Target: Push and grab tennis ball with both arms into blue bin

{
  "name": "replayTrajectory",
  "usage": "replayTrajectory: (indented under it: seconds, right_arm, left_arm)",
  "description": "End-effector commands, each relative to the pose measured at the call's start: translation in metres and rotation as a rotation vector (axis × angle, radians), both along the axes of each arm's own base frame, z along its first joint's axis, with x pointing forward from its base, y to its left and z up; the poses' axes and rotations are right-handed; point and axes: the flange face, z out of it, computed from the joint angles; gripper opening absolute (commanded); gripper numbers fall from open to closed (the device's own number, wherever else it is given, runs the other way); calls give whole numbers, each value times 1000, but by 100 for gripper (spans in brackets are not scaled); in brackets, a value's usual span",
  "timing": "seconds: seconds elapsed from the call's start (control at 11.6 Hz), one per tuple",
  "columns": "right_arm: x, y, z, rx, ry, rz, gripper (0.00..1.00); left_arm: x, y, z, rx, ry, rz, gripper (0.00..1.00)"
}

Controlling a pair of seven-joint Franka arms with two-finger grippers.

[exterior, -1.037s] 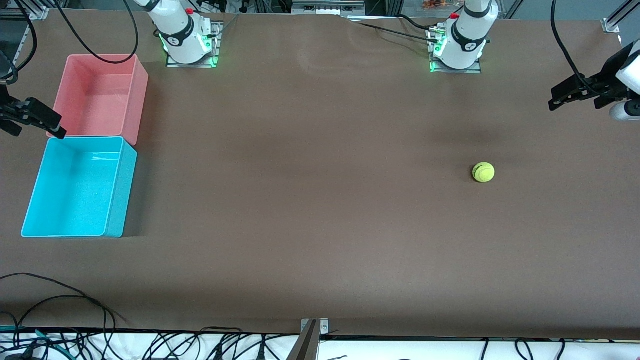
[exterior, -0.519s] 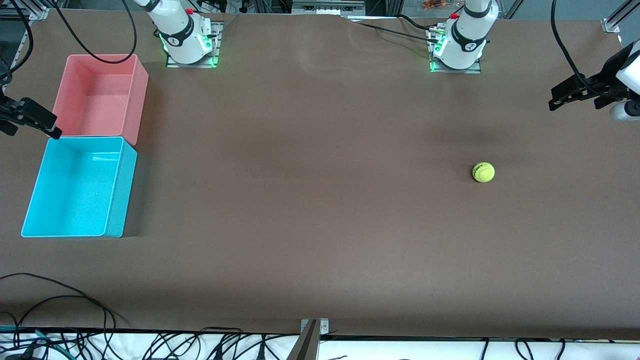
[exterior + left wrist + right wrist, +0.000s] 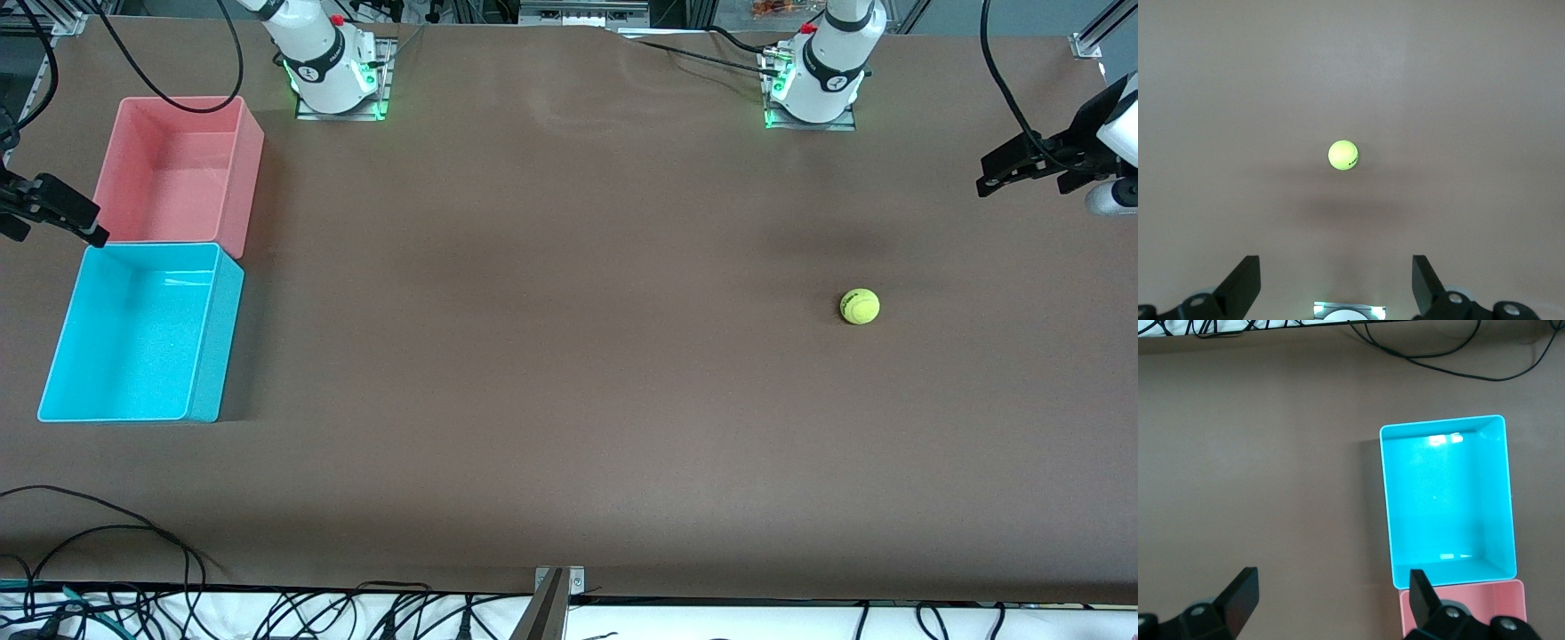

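— Pincer status?
— My left gripper (image 3: 1000,173) hangs with fingers apart, empty, at the table's left-arm edge; my right gripper (image 3: 67,218), likewise spread, waits by the blue bin (image 3: 200,333).
— The ball?
— The tennis ball (image 3: 860,306) sits mid-table toward the left arm: light, fuzzy, likely to roll. Grip across its middle.

Tennis ball (image 3: 859,306) on brown table (image 3: 551,356)

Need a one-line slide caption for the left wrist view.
Open left gripper hangs above the brown table, tennis ball lying alone on it.
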Motion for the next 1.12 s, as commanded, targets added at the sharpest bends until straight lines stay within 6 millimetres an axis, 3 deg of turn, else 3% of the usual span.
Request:
replayTrajectory:
  seconds: [0.0,1.04]
  right_arm:
    - [-1,-1,9,-3,-5,-9,100]
    - [1,8,7,-3,-5,6,100]
  left_arm:
    - [2,3,6,-8,6,10,100]
    - [-2,10,4,-14,0,15,100]
